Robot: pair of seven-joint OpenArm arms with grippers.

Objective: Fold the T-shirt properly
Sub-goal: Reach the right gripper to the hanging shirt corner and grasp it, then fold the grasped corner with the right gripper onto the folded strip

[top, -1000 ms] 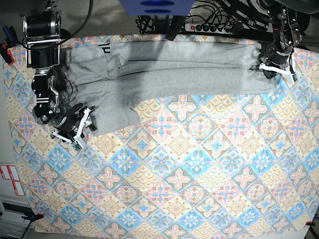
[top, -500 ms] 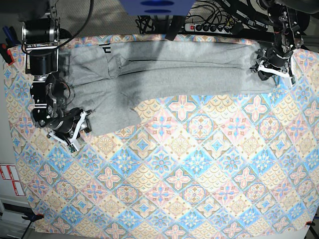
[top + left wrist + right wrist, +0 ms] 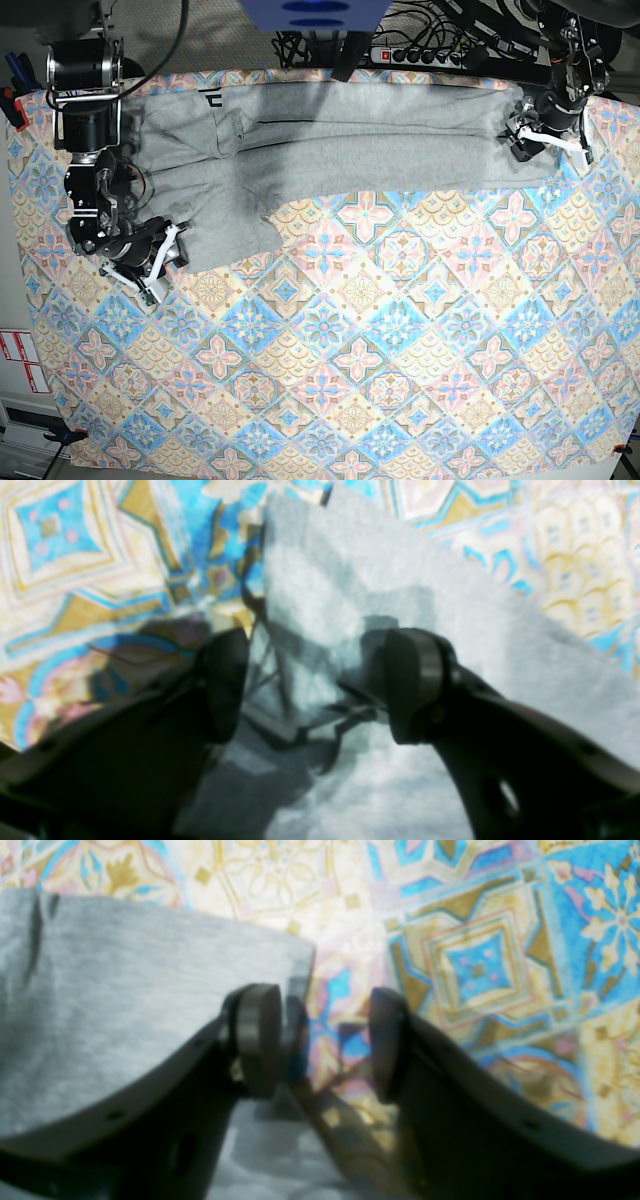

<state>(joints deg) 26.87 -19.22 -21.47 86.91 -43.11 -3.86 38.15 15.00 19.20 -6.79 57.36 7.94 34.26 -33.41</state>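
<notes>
The grey T-shirt [image 3: 350, 140] lies as a long band across the far side of the tablecloth [image 3: 400, 350], with a sleeve flap hanging toward the near left. My left gripper [image 3: 545, 135] is at the shirt's right end. In the left wrist view this gripper [image 3: 320, 680] is open, with a corner of the shirt [image 3: 400, 580] between and beyond its fingers. My right gripper [image 3: 163, 264] is at the shirt's lower left edge. In the right wrist view it [image 3: 320, 1040] is open; the shirt [image 3: 125, 990] lies by its left finger and tablecloth shows between the fingers.
A power strip and cables [image 3: 420, 50] run along the far table edge. A blue object [image 3: 310, 10] overhangs the top middle. The patterned tablecloth covers the whole near half. Red-and-white labels [image 3: 20, 360] sit off the table's left edge.
Both grippers shifted only slightly at the shirt's two ends; the left one moved a little inward. The shirt has not visibly moved.
</notes>
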